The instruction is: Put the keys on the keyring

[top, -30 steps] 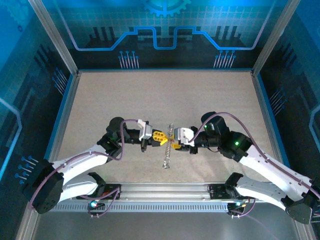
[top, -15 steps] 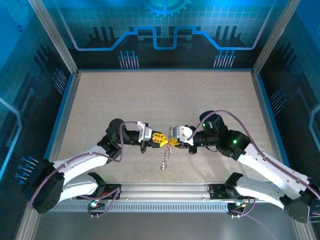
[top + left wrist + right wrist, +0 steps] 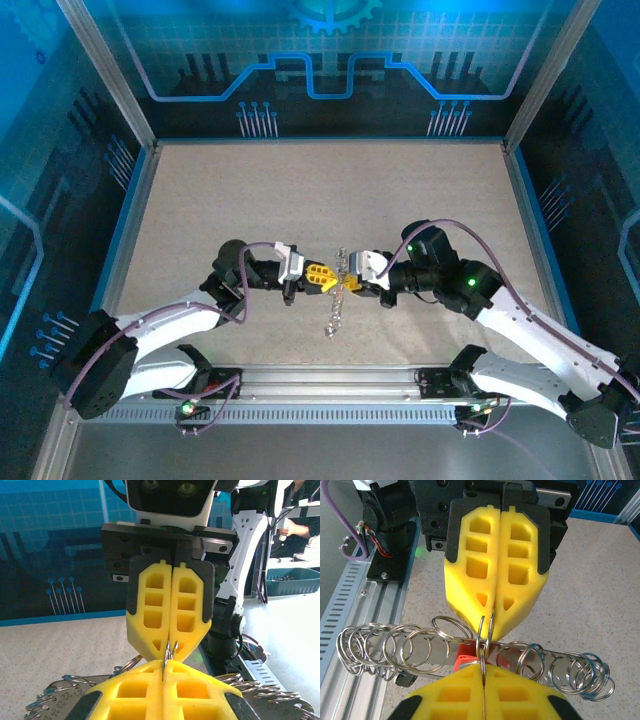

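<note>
Now my left gripper (image 3: 329, 280) and right gripper (image 3: 343, 284), both clamped closed, pinch the keyring (image 3: 485, 630) tip to tip over the table's (image 3: 250, 200) middle. Next, I judge, I must spread its coil for the red-headed key (image 3: 465, 659) just below.

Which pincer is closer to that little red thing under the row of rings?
Right, I think. The red piece sits right against the right pincer tips; the left pincer comes in from the opposite side, slightly farther off. Both pinch one ring.

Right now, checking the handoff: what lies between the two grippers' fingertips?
A thin silver keyring, pinched by both left gripper and right gripper; the right wrist view shows it.
</note>
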Controlling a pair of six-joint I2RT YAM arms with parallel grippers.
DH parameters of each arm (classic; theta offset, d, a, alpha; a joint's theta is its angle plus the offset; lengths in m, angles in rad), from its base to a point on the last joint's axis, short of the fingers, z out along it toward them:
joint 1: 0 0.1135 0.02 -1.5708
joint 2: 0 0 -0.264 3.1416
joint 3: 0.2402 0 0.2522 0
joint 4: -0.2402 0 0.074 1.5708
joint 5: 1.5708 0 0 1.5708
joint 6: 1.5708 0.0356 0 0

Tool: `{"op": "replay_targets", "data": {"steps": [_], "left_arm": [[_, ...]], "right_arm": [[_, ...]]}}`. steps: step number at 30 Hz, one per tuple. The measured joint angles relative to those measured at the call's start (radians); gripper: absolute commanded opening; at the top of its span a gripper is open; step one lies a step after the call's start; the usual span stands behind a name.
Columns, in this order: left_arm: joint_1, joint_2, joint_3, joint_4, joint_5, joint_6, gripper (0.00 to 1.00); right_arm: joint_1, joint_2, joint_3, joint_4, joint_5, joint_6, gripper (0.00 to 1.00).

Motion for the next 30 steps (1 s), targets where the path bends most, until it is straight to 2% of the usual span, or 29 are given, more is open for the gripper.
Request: {"op": "replay_targets", "data": {"steps": [10,17,30], "left_arm": [[-0.003,0.014,0.0,0.029,0.0,-0.002,0.0],[-0.003,0.035,0.0,0.055,0.0,-0.011,0.0],[-0.003,0.046,0.0,0.106,-0.007,-0.028,0.0]], "right_arm": [[-0.016,0.001,0.004,-0.014,-0.028,0.002,0.01],[-0.019,0.051,0.024,-0.027,-0.058,0.002,0.19],[-0.02,0.014,0.024,-0.018,-0.063,0.007,0.18]]}}
